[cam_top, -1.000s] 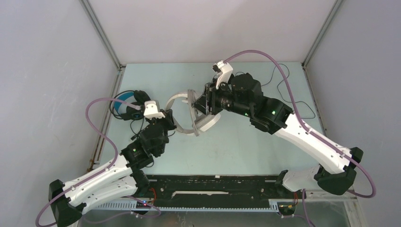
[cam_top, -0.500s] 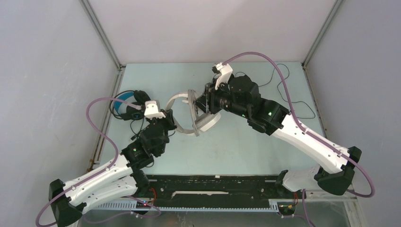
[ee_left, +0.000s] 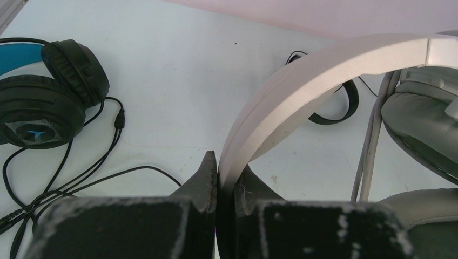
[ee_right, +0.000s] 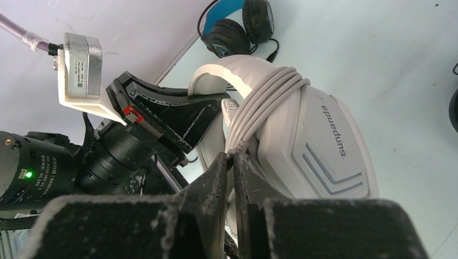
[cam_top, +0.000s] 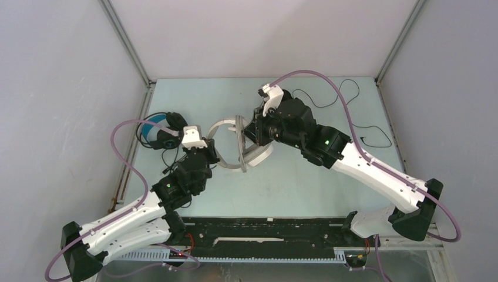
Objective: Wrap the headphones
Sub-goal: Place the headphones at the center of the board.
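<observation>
**Top external view.** The white headset (cam_top: 253, 154) is held up above the middle of the table (cam_top: 293, 188), between the two arms. The left gripper (cam_top: 212, 155) is reaching in from the left and meeting the headband. The right gripper (cam_top: 249, 131) is coming in from the right at the ear cups. Neither gripper's fingertips are showing clearly here. The bulky black headset (cam_top: 157, 134), with its blue lining, is lying at the table's left edge, apart from both arms. A thin black cord (cam_top: 379, 144) is trailing across the far right part of the table.

**Left wrist view.** The left gripper's fingers are clamping the white headband, one pad pressing on each face. The grey cable (ee_left: 370, 145) is running down beside the grey-padded ear cup at the right. Beyond the headband, the thin black headset (ee_left: 337, 110) is lying on the table, with only part of its band showing. The bulky black headset is lying at the upper left, and its cord is looping toward the camera.

**Right wrist view.** The right gripper's fingers are pinching together on the grey cable. The pinch is just below the point where several turns of cable are lying wound over the top of the white ear cup. The left gripper is showing behind, holding the headband. The bulky black headset is lying well beyond, near the table's edge.
</observation>
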Controlling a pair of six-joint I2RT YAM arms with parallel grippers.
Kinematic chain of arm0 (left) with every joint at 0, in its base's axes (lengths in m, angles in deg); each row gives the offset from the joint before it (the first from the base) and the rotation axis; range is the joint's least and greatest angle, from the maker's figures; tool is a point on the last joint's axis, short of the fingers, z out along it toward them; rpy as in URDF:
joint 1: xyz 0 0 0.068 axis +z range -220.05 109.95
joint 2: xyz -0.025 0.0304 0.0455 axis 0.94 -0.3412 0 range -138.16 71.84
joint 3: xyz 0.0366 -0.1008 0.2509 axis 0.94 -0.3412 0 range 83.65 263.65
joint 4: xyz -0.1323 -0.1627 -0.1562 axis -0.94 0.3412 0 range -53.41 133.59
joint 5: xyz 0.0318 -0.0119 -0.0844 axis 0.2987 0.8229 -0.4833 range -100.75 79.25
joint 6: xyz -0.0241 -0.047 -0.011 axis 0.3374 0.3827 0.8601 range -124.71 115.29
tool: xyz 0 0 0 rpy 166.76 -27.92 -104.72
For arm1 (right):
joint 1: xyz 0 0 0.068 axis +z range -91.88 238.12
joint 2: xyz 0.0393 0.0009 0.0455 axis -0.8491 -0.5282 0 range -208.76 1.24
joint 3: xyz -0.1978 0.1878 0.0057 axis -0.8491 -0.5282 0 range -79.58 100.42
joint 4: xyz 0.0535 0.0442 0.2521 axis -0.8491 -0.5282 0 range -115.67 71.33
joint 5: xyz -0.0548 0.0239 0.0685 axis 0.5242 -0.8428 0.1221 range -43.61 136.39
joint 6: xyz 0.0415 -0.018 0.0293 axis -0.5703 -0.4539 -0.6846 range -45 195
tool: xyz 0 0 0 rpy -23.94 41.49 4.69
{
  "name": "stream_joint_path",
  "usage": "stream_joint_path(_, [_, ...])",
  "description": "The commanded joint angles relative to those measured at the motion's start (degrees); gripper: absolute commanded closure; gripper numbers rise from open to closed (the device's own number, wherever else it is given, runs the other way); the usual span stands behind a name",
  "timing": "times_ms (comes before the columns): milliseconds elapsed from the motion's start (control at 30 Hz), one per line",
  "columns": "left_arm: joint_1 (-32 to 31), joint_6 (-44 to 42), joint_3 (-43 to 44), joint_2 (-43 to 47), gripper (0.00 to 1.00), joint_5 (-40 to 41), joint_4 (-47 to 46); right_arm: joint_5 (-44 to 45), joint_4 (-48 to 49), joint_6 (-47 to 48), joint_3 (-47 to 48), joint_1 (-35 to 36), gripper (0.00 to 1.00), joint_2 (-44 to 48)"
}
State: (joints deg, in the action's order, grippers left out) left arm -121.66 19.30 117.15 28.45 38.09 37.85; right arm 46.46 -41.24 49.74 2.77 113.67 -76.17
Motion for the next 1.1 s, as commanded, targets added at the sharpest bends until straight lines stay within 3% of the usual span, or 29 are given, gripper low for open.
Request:
stream_joint_path(0, [0.1, 6.1, 4.4, 1.1, 1.0, -0.1, -5.4, 0.6, -0.8, -0.7, -1.1, 1.2, 0.91, -0.4])
stream_joint_path(467, [0.2, 8.9, 7.5, 2.3, 1.0, -2.8, 0.6, 9.4, -3.9, 2.5, -4.9, 3.5, 0.9, -0.8])
stream_joint_path(700, [0.2, 9.2, 6.8, 3.4, 1.0, -2.8, 2.9, 7.4, -2.6, 3.0, -4.9, 3.4, 0.88, 1.5])
stream_joint_path(1067, [0.2, 7.9, 5.9, 3.6, 1.0, -1.8, 3.1, 1.9, 0.8, -0.2, -4.9, 3.3, 0.76, 8.8])
